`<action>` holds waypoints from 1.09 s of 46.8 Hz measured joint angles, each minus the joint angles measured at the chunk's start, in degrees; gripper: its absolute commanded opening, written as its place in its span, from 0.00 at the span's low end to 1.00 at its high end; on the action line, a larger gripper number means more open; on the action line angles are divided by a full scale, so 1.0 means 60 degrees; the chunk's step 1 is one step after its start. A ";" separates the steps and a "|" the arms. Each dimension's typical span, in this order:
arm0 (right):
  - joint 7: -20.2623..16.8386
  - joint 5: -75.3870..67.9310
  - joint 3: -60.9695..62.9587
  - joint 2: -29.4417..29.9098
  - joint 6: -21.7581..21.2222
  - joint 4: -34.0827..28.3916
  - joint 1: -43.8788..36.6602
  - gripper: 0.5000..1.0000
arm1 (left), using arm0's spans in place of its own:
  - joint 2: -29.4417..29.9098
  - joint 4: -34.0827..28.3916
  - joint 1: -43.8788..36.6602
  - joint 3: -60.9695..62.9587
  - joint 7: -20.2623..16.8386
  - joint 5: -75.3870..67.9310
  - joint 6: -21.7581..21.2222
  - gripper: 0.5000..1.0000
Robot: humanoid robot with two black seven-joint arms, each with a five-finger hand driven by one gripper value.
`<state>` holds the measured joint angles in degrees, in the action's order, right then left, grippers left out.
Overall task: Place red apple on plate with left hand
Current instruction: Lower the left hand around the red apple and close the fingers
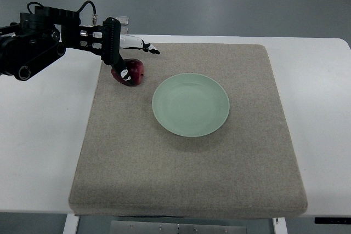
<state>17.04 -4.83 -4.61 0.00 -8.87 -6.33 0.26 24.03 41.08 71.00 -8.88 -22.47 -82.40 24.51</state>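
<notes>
A dark red apple (pixel 130 73) with a pale spot, a plain pale green plate (pixel 190 104), a speckled grey-beige mat (pixel 186 163) on a white counter (pixel 33 135), and a black left hand (pixel 118 45) with whitish fingers.

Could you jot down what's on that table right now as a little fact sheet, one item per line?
Fruit: dark red apple on the mat, left of the plate
Dish: round pale green plate, nothing on it
Surface: beige fabric mat on a white table
Left hand: black, over the apple, touching it; grip unclear
Right hand: out of view
</notes>
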 measured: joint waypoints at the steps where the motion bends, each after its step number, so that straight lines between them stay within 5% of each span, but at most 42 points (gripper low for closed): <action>1: 0.0000 0.0000 -0.0002 0.0000 0.0000 0.0000 0.0001 0.93 | 0.0004 -0.0002 0.0000 0.0033 -0.0044 -0.0005 0.0000 0.98; 12: 0.0000 0.0000 -0.0005 0.0000 -0.0001 0.0000 0.0001 0.93 | 0.0185 -0.0029 0.0098 0.0361 -0.0474 -0.0043 0.0006 0.98; 51: 0.0002 0.0000 -0.0007 0.0000 -0.0001 0.0000 0.0001 0.93 | 0.0106 -0.0716 -0.0281 0.0467 -0.0488 -0.0021 -0.0294 0.97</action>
<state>17.05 -4.83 -4.65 0.00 -8.88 -6.33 0.26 24.67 36.79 69.32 -6.08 -25.40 -82.52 22.75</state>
